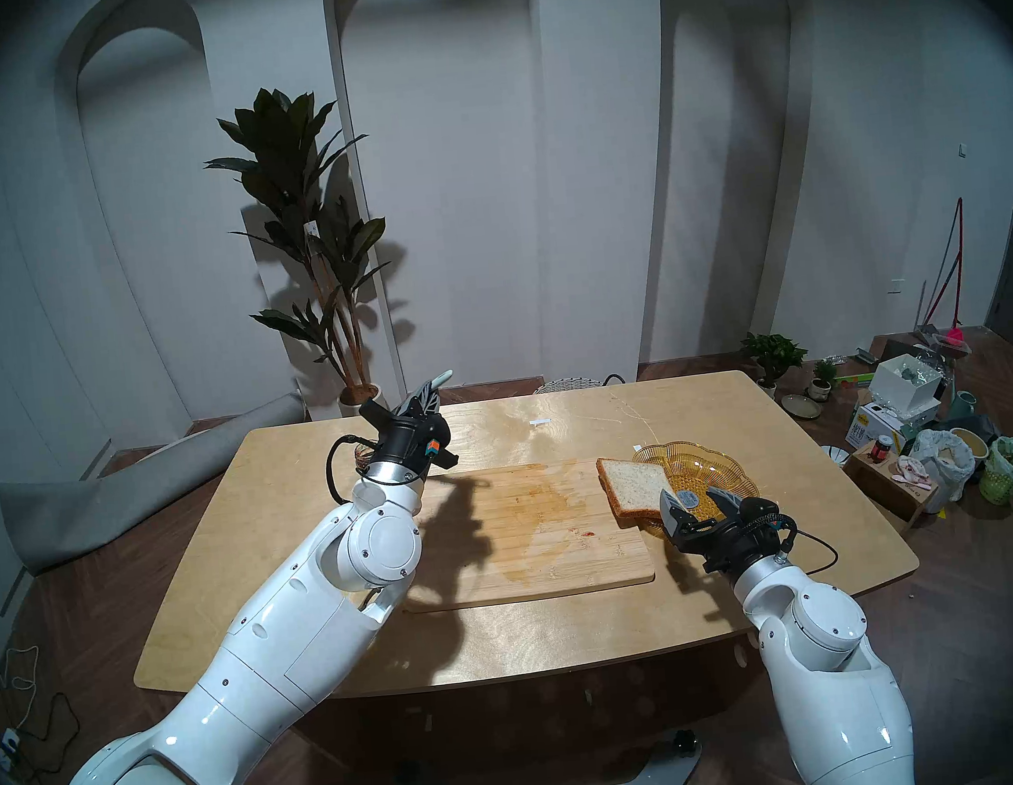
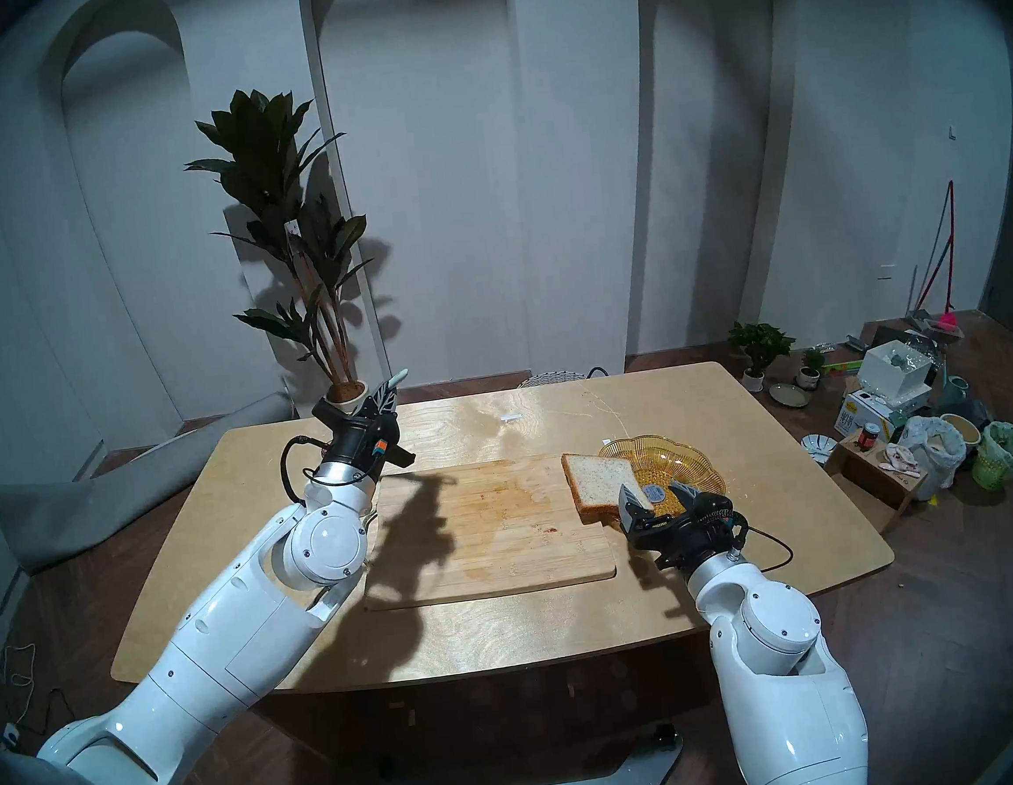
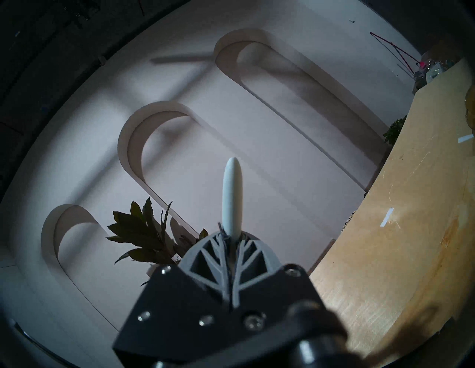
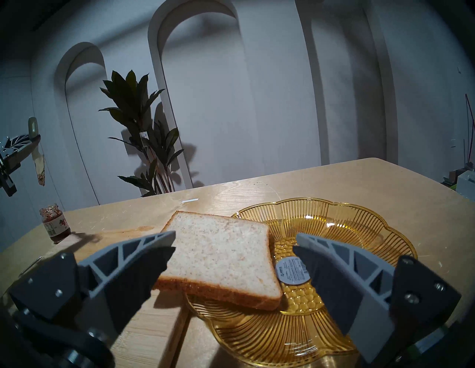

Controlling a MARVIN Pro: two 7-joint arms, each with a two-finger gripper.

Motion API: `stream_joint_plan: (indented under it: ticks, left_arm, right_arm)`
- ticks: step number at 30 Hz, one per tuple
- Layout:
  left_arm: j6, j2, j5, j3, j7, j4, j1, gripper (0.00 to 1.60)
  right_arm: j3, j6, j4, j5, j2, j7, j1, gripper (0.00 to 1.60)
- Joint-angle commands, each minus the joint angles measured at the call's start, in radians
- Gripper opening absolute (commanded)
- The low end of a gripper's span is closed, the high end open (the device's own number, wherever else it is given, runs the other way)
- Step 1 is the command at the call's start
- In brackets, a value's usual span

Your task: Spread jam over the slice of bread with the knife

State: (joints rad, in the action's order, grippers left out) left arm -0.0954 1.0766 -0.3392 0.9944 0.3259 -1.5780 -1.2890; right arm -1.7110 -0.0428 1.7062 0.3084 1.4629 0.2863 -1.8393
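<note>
The slice of bread (image 1: pixel 634 484) (image 4: pixel 221 249) lies tilted, one edge on the amber glass dish (image 1: pixel 725 473) (image 4: pixel 359 213), the other toward the cutting board. My right gripper (image 1: pixel 693 497) (image 4: pixel 235 237) is open and empty, its fingers on either side of the bread's near edge. My left gripper (image 1: pixel 425 399) (image 3: pixel 232 239) is shut on the knife (image 3: pixel 232 195), raised over the table's far left. The handle sticks out past the fingers and the stained blade (image 4: pixel 40 169) points down. The jam jar (image 4: pixel 55 223) stands open on the table below it.
A stained wooden cutting board (image 1: pixel 534 533) lies mid-table, left of the dish. A round label (image 4: pixel 293 269) sits in the dish. A tall plant (image 1: pixel 308 247) stands behind the table. Boxes, bags and a red-lidded jar (image 1: pixel 880 449) sit on the floor at right.
</note>
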Motion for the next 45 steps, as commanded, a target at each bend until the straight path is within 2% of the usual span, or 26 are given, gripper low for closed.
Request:
stream_joint_plan:
  ticks: [1,9,16,24,27,32,33,36,40,45]
  left_arm:
    - [-0.010,0.005,0.024,0.009,-0.008,-0.093,-0.011,0.00]
    - [-0.027,0.005,0.040,-0.008,-0.011,-0.205,-0.039,0.00]
    - [-0.054,0.007,0.015,-0.056,-0.008,-0.291,-0.056,0.00]
    - [-0.066,0.042,-0.011,-0.123,0.004,-0.331,-0.063,0.00]
    - [-0.059,0.065,-0.019,-0.140,0.021,-0.326,-0.052,0.00]
    - [-0.047,0.098,0.000,-0.144,0.030,-0.331,-0.034,0.00]
    - [-0.047,0.100,-0.002,-0.145,0.030,-0.335,-0.031,0.00]
    - [-0.034,0.125,0.033,-0.136,0.035,-0.352,-0.032,0.00]
    - [-0.018,0.152,0.082,-0.123,0.038,-0.362,-0.037,0.00]
    - [0.022,0.184,0.172,-0.096,0.042,-0.348,-0.044,0.00]
  right_arm:
    - [-0.006,0.024,0.004,0.004,-0.003,0.009,0.013,1.60]
    - [-0.026,0.055,-0.051,0.017,-0.017,0.037,0.021,1.60]
    - [-0.039,0.090,-0.096,0.033,-0.027,0.072,0.026,1.60]
    - [-0.046,0.138,-0.123,0.049,-0.031,0.108,0.029,1.60]
    - [-0.050,0.146,-0.101,0.056,-0.030,0.119,0.015,1.60]
    - [-0.072,0.182,-0.008,0.063,-0.031,0.129,-0.007,1.60]
    - [-0.076,0.197,-0.018,0.068,-0.036,0.138,0.006,1.60]
    - [-0.099,0.204,0.040,0.068,-0.041,0.131,-0.003,1.60]
    - [-0.119,0.218,0.069,0.065,-0.039,0.121,-0.011,1.60]
    - [-0.140,0.189,0.136,0.045,-0.029,0.084,-0.051,1.60]
